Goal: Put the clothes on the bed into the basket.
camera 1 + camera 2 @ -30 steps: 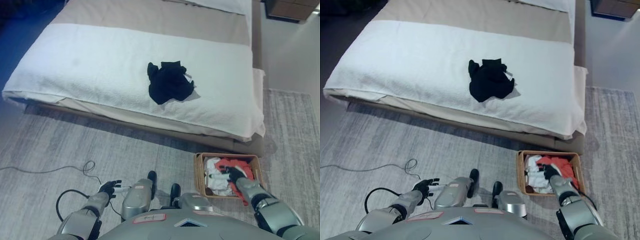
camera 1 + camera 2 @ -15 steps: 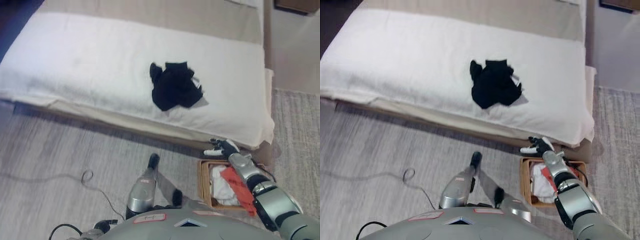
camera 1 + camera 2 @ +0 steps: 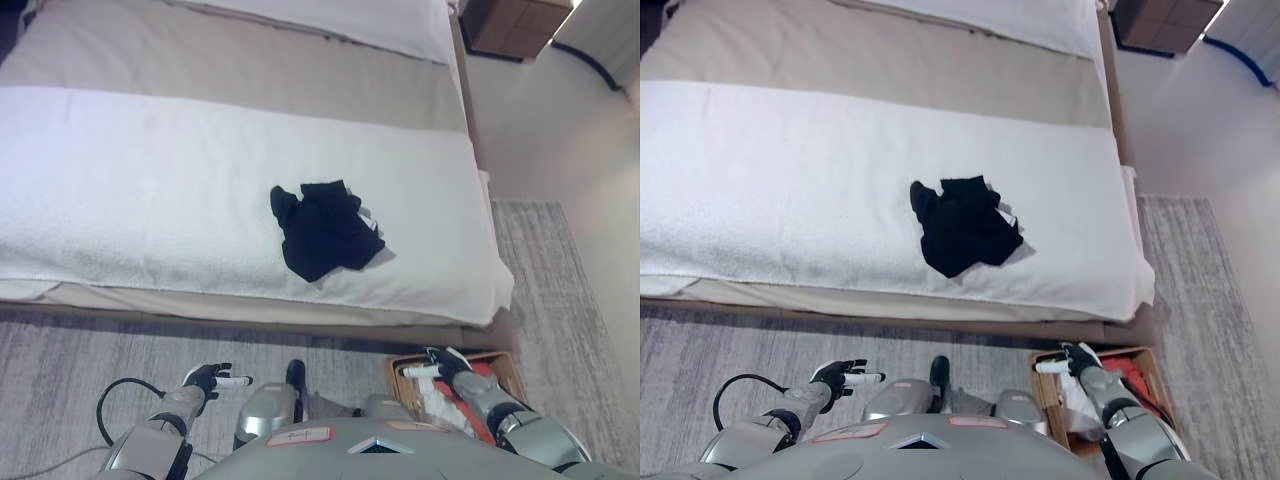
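Near the bed's [image 3: 150,180] front edge: black garment [image 3: 325,228], up-left of the basket [image 3: 1145,358].
Right hand [image 3: 1072,358] nearer, fingers loose, empty; left hand [image 3: 208,378] likewise.

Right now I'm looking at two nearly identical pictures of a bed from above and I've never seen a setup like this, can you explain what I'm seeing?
Both pictures come from a camera pair on a humanoid robot's head, looking down, so they show one scene from slightly different spots. The grey shapes at the bottom are its torso, legs and arms. Its left hand hangs open over the rug, holding nothing. Its right hand is open above a wicker basket on the floor, which already contains white and red clothes. On the bed, one crumpled black garment lies on the white blanket. Neither hand holds anything.
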### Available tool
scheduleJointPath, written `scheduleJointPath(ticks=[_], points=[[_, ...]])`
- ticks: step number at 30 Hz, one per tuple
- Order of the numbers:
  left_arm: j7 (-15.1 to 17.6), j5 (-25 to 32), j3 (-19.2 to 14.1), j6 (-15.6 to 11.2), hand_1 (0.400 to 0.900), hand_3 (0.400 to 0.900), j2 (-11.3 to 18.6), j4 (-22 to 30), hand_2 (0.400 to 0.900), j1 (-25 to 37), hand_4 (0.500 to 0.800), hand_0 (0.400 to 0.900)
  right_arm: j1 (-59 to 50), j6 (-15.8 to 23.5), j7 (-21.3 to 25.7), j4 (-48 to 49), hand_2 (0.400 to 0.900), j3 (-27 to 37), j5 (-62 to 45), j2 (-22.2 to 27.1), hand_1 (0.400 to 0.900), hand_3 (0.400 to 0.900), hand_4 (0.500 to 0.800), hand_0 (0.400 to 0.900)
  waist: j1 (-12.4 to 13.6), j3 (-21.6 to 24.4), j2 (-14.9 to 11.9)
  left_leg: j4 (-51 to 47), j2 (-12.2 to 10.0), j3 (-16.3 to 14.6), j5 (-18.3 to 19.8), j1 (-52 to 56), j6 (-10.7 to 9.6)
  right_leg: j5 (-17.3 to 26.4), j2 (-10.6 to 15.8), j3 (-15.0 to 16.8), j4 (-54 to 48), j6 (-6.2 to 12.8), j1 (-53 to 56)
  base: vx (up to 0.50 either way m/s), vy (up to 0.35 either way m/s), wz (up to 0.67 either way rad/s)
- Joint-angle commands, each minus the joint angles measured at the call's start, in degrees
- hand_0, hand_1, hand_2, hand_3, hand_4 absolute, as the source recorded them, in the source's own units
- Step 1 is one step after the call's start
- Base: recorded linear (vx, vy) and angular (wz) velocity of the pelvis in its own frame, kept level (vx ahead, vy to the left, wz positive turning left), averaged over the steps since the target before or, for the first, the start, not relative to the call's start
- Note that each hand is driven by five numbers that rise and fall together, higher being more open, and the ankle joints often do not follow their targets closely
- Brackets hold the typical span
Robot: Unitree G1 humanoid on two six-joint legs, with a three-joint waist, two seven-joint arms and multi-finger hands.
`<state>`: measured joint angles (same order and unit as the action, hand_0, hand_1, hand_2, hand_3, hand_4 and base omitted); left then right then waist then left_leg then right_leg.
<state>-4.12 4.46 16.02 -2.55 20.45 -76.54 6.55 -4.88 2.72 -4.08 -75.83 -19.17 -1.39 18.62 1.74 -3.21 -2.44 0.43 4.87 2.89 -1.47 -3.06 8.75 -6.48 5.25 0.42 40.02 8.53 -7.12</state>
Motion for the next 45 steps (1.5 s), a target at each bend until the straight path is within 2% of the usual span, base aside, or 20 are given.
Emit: scheduleJointPath(ticks=[1, 3, 4, 5, 6, 7, 9, 11, 16, 20, 26, 31, 39, 45], points=[[1.12, 0.6, 0.02, -0.49, 0.9, 0.9, 5.86, -1.13, 0.9, 8.77, 0.8, 0.9, 0.14, 0.03, 0.42, 0.0, 0.9, 0.88, 0.1, 4.06, 0.9, 0.9, 0.8, 0.9, -4.56, -1.06, 1.89, 2.43, -0.32, 0.37, 3.93, 0.05, -6.27, 3.01, -3.0, -1.37, -10.99, -4.12, -4.18, 0.34, 0.008, 0.34], [1.25, 1.44, -0.74, -1.99, 0.9, 0.9, 5.72, 2.94, 0.9, 5.22, 0.8, 0.9, 1.73, 0.07, 1.45, 0.15, 0.9, 3.21, -0.9, 5.28, 0.9, 0.9, 0.8, 0.9, -4.96, -2.39, 1.63, 3.31, 0.75, 2.75, 5.33, 1.21, -6.82, 3.74, -3.06, 0.79, -19.83, -3.41, -6.14, 0.24, -0.059, 0.96], [0.95, 1.5, -0.91, -1.55, 0.9, 0.9, 4.78, 2.34, 0.9, 4.84, 0.8, 0.9, 1.71, 0.01, 1.38, -0.39, 0.9, 4.06, -1.27, 5.83, 0.9, 0.9, 0.8, 0.9, -5.6, -3.23, 1.53, 3.51, 1.33, 4.24, 6.05, 2.23, -7.02, 4.95, -3.32, 2.87, -24.96, -2.79, -5.93, 0.17, -0.056, 0.81], [0.95, 1.5, -0.91, -1.55, 0.9, 0.9, 4.78, 2.34, 0.9, 4.84, 0.8, 0.9, 1.7, 0.01, 1.38, -0.39, 0.9, 4.06, -1.27, 5.83, 0.9, 0.9, 0.8, 0.9, -5.62, -3.17, 1.56, 3.5, 1.32, 4.27, 6.0, 2.16, -7.02, 5.06, -3.32, 2.84, -25.11, -2.78, -5.94, 0.16, -0.075, 0.77], [1.29, 1.76, -0.48, -2.17, 0.9, 0.9, 3.84, 3.06, 0.9, 5.3, 0.8, 0.9, 1.65, -0.13, 1.47, -0.57, 0.9, 4.7, -1.67, 6.08, 0.9, 0.9, 0.8, 0.9, -5.89, -3.63, 1.41, 3.59, 1.67, 5.2, 6.46, 2.48, -7.34, 6.8, -2.71, 4.07, -29.72, -1.98, -6.52, 0.23, -0.149, 0.93], [1.56, 2.54, 0.31, -2.6, 0.9, 0.9, 2.89, 4.6, 0.9, 5.62, 0.8, 0.9, 1.01, 0.05, 2.26, 0.57, 0.9, 6.47, -2.58, 7.31, 0.9, 0.9, 0.8, 0.9, -6.46, -4.78, 1.23, 4.47, 1.87, 7.09, 7.74, 2.93, -8.04, 11.09, -0.37, 4.87, -36.3, -0.71, -8.55, 0.28, -0.201, 1.24], [1.43, 3.04, 0.77, -2.75, 0.9, 0.9, 2.82, 4.9, 0.9, 5.08, 0.8, 0.9, -0.27, 0.4, 2.7, 2.64, 0.9, 6.93, -3.04, 8.81, 0.9, 0.9, 0.8, 0.9, -6.67, -5.43, 0.55, 5.03, 2.34, 8.9, 8.61, 3.37, -8.34, 13.87, 0.83, 4.69, -36.98, 0.19, -9.68, 0.25, -0.22, 1.12], [0.94, 2.97, 0.57, -2.56, 0.9, 0.9, 2.78, 4.32, 0.9, 4.45, 0.8, 0.9, -1.24, 0.96, 3.18, 4.18, 0.9, 7.65, -3.4, 11.54, 0.9, 0.9, 0.8, 0.9, -6.4, -4.98, -0.47, 4.51, 2.27, 10.23, 9.53, 3.76, -8.94, 13.75, 0.92, 4.67, -37.89, -0.38, -7.85, 0.2, -0.241, 0.71], [0.64, 2.91, -1.12, -2.42, 0.9, 0.9, 1.74, 0.99, 0.9, 0.87, 0.8, 0.9, -8.72, 3.19, 4.2, 13.8, 0.9, 7.73, -3.63, 22.21, 0.9, 0.9, 0.8, 0.9, -6.24, -5.61, 0.64, 3.4, -1.43, 12.61, 9.07, 2.36, -11.21, 13.3, -0.73, 1.8, -37.08, -1.83, -9.34, 0.13, -0.254, 0.43], [1.1, 3.61, -1.32, -1.73, 0.9, 0.9, 1.01, -2.66, 0.9, 0.44, 0.8, 0.9, -23.34, 4.0, 5.79, 14.71, 0.9, 0.86, -3.32, 26.35, 0.9, 0.9, 0.8, 0.9, -4.8, -7.39, 1.41, 3.35, -2.69, 13.2, 7.63, -1.78, -12.36, 12.8, -1.1, 0.12, -37.26, -2.58, -12.04, 0.0, -0.186, 0.2], [1.65, 4.29, -0.64, -1.33, 0.9, 0.9, -0.09, -4.02, 0.9, -0.33, 0.8, 0.9, -39.74, 3.89, 7.23, 14.05, 0.9, -8.35, -2.95, 25.31, 0.9, 0.9, 0.8, 0.9, -2.83, -8.36, 1.93, 2.43, -3.72, 12.84, 6.45, -4.2, -12.67, 12.33, -2.12, 0.17, -36.94, -3.39, -14.32, 0.02, -0.098, 0.01], [2.12, 5.18, 0.64, -1.33, 0.9, 0.9, 0.09, -4.31, 0.9, 0.27, 0.8, 0.9, -50.25, 2.63, 6.77, 8.7, 0.9, -15.47, 0.04, 21.22, 0.9, 0.9, 0.8, 0.9, -1.42, -8.99, 2.48, 1.06, -4.3, 12.98, 5.04, -5.52, -13.12, 11.91, -2.44, -0.05, -36.14, -3.9, -16.12, 0.0, -0.039, 0.08], [2.95, 5.77, 1.95, -1.15, 0.9, 0.9, 0.88, -4.64, 0.9, 1.77, 0.8, 0.9, -55.54, 1.23, 6.6, 4.33, 0.9, -18.87, 1.62, 15.62, 0.9, 0.9, 0.8, 0.9, -0.32, -10.34, 3.24, -0.23, -4.24, 14.24, 3.5, -7.01, -13.49, 11.38, -2.3, -0.97, -35.11, -4.27, -17.89, 0.0, -0.023, 0.15], [3.53, 6.27, 2.21, -1.18, 0.9, 0.9, 1.06, -4.34, 0.9, 2.11, 0.8, 0.9, -56.04, 1.2, 7.58, 3.69, 0.9, -18.14, 0.81, 14.68, 0.9, 0.9, 0.8, 0.9, 0.27, -12.04, 4.67, -0.05, -3.87, 15.43, 2.82, -8.43, -13.66, 10.3, -2.28, -1.4, -33.46, -4.66, -19.24, 0.0, -0.026, 0.18]])
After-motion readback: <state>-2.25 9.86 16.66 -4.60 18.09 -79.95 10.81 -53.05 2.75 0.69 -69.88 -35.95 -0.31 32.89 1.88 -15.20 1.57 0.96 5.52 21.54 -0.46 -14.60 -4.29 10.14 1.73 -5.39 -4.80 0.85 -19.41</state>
